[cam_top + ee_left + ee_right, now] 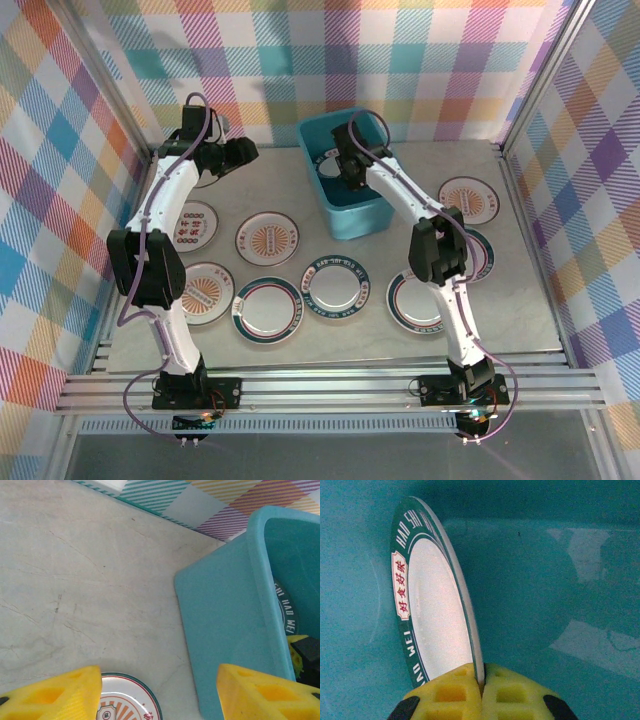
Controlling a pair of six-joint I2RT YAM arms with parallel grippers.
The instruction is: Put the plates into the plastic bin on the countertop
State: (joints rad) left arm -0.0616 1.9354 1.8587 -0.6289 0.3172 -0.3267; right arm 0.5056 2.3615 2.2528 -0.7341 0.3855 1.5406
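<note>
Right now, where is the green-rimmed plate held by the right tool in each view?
Top external: plate inside the plastic bin, tilted, at the right tool.
Left wrist: its lettered rim inside the bin, right edge.
Right wrist: centre-left, on edge, pinched by the tool.
Shared landmark: the teal bin.

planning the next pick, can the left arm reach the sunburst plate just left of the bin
Probably yes: the left fingers are open and empty, the sunburst plate lies flat, apart from the bin, and the right arm reaches into it.
</note>
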